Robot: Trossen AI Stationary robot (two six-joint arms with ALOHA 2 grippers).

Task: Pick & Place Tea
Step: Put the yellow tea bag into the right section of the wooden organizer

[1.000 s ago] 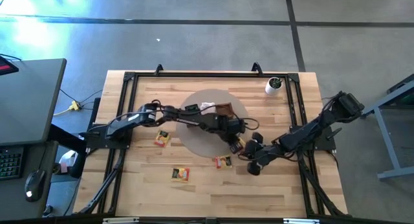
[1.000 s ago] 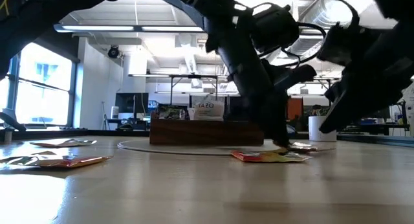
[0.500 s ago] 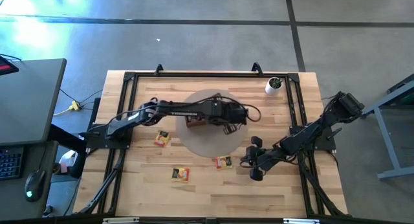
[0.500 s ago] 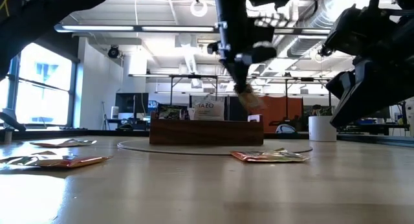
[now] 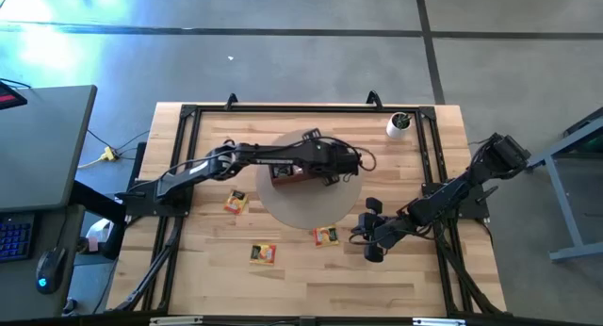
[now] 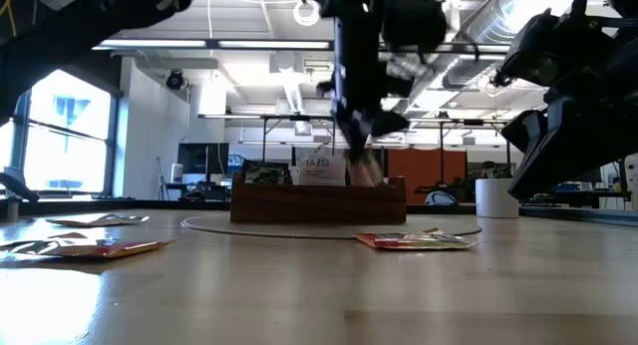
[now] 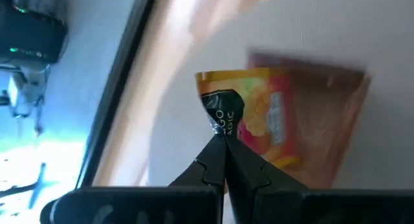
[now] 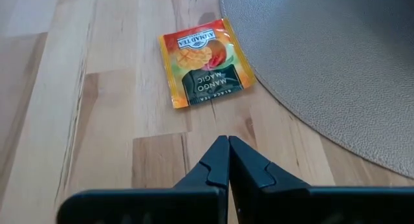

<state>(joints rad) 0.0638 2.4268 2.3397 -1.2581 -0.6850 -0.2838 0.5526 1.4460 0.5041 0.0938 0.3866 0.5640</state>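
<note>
My left gripper (image 7: 224, 138) is shut on a yellow-orange tea sachet (image 7: 272, 117) with a black end. It hangs over the brown wooden tray (image 6: 319, 201), which stands on the round grey mat (image 5: 316, 199); in the low view the sachet (image 6: 367, 171) dangles just above the tray's right part. Other sachets stand in the tray (image 6: 317, 168). Three sachets lie flat on the table (image 5: 236, 202), (image 5: 264, 253), (image 5: 326, 236). My right gripper (image 8: 228, 146) is shut and touches nothing, just short of the near-right sachet (image 8: 206, 62). My left gripper pinches the sachet's black end (image 7: 223, 117) between its two fingertips, and the foil is crumpled there. The fingers slant down from above. The sachet is lifted clear and sticks out past the fingertips, tilted, over the tray.
A small white cup (image 5: 399, 125) stands at the table's far right corner. Black frame rails run along the left and right sides of the table (image 5: 179, 175). Bare wood lies along the near edge (image 5: 311, 288).
My left gripper has risen from the table by the mat's near right edge, carrying the sachet. It has gone toward the far edge and left, over the tray, turning its wrist. The sachet, which lay flat on the table, now hangs clear.
</note>
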